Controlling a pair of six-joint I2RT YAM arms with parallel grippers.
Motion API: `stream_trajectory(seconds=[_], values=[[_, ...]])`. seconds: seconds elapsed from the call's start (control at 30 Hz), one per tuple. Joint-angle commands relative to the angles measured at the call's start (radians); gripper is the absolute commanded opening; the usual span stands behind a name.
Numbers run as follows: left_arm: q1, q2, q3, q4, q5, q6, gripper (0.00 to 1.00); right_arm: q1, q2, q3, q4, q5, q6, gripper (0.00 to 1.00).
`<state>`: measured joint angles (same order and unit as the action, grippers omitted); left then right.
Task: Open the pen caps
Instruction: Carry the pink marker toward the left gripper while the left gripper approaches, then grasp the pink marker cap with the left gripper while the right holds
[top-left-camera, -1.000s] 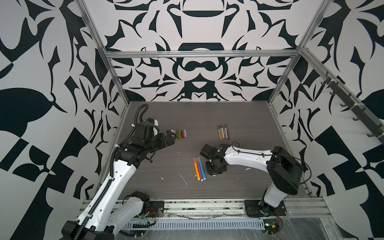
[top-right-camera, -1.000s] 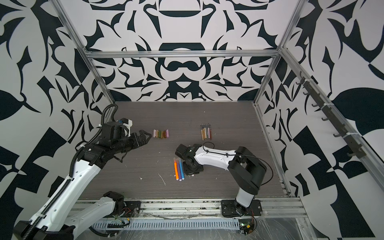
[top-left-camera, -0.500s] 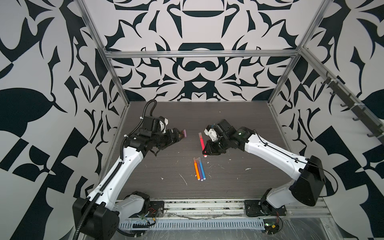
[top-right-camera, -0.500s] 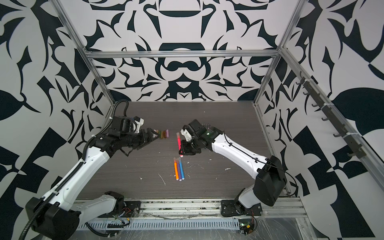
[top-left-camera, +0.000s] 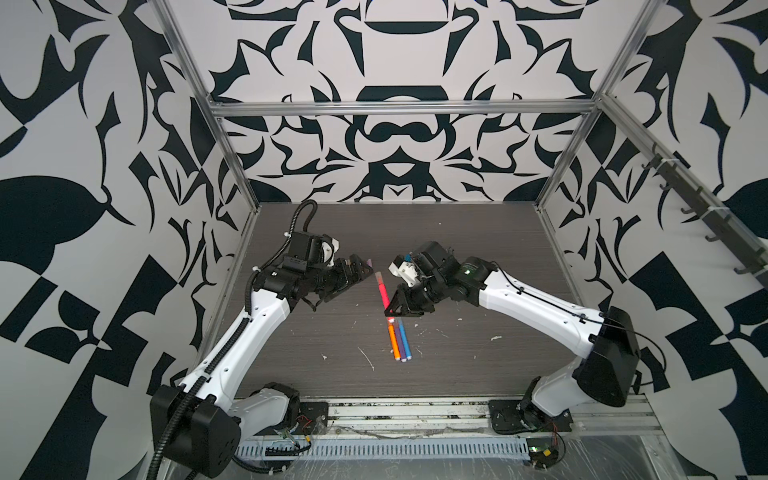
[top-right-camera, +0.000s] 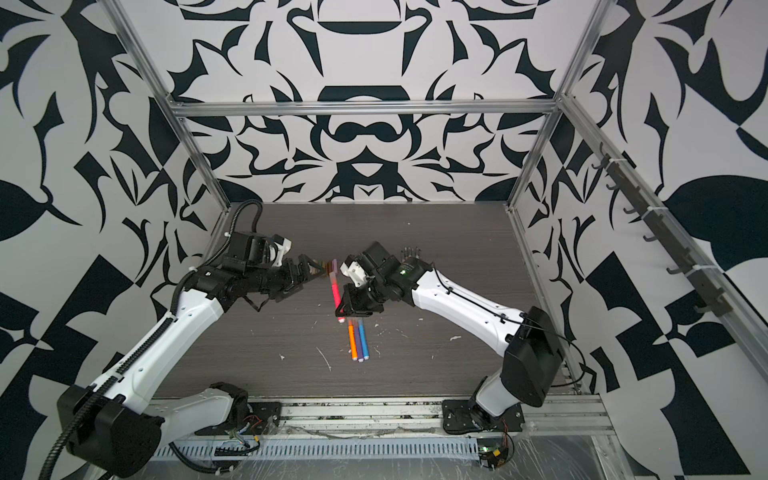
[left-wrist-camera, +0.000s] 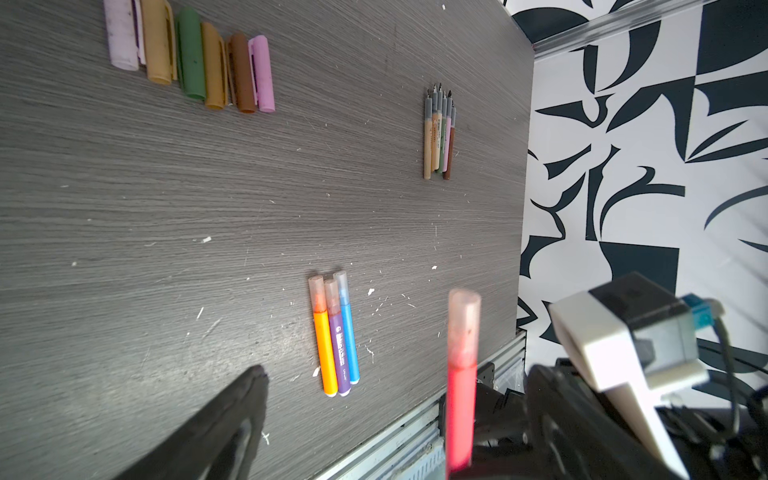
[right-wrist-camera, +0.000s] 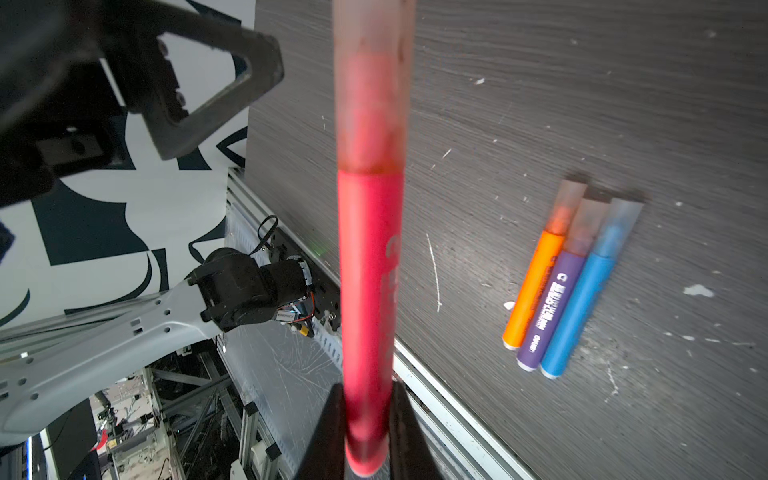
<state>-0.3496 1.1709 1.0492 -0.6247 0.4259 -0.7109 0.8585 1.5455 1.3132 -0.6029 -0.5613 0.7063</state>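
R gripper (top-left-camera: 390, 311) raised pink pen (top-left-camera: 382, 291); L gripper (top-left-camera: 355, 280) gaping alongside.

Matt grey wood-grain table (left-wrist-camera: 166, 208), smooth plastic pink pen (right-wrist-camera: 368, 270), frosted translucent cap (right-wrist-camera: 370, 83)

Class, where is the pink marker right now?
In both top views the pink marker is centre-frame, gripped in the right tool, just beyond the three capped markers, cap toward the left tool.

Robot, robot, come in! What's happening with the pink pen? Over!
Right gripper shut on pink pen, held in the air. Left gripper open, close beside the cap. Cap on. Pen between them.
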Motion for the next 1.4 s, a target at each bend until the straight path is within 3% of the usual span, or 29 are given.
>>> stream_trajectory(seconds=[0.0, 0.13, 0.33, 0.63, 0.9, 1.03, 1.37], values=[[-0.003, 0.006, 0.035, 0.005, 0.028, -0.007, 1.0, 0.019, 0.001, 0.055, 0.035, -0.025, 0.016, 0.0], [-0.003, 0.016, 0.032, 0.014, 0.062, -0.013, 0.93, 0.033, 0.019, 0.077, 0.041, -0.031, 0.023, 0.0], [-0.006, 0.036, 0.011, 0.049, 0.114, -0.05, 0.69, 0.046, 0.029, 0.096, 0.051, -0.023, 0.031, 0.0], [-0.006, 0.039, 0.003, 0.059, 0.119, -0.068, 0.63, 0.056, 0.025, 0.103, 0.055, -0.024, 0.036, 0.0], [-0.006, 0.042, 0.002, 0.07, 0.123, -0.076, 0.4, 0.057, 0.027, 0.107, 0.055, -0.028, 0.036, 0.0], [-0.006, 0.05, 0.003, 0.072, 0.132, -0.076, 0.34, 0.057, 0.027, 0.11, 0.055, -0.028, 0.035, 0.0], [-0.006, 0.061, 0.006, 0.078, 0.142, -0.075, 0.29, 0.058, 0.032, 0.118, 0.057, -0.025, 0.033, 0.0]])
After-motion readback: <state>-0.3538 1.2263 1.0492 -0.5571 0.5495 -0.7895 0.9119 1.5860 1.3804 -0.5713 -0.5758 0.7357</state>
